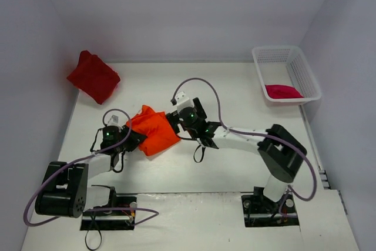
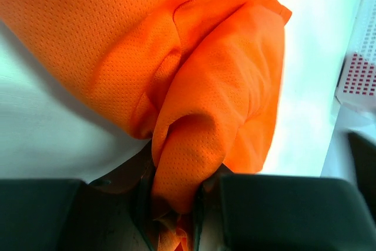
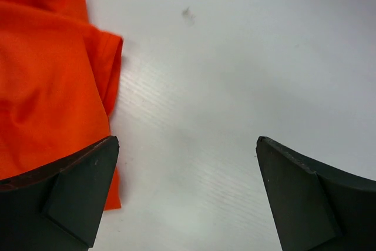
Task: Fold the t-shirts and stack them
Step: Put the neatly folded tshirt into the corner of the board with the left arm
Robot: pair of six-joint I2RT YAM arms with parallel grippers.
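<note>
Between the fingertips of the left gripper (image 2: 173, 216), a bunched fold of the orange t-shirt (image 2: 223, 98) is pinched tight; the rest drapes ahead of them on the table (image 3: 235, 57). Right gripper (image 3: 188, 195): fingers wide apart, nothing held, shirt hem just beside one finger. Cloth looks light, soft and floppy, so it should sag. Best grabbed at the hem or a corner.
</note>
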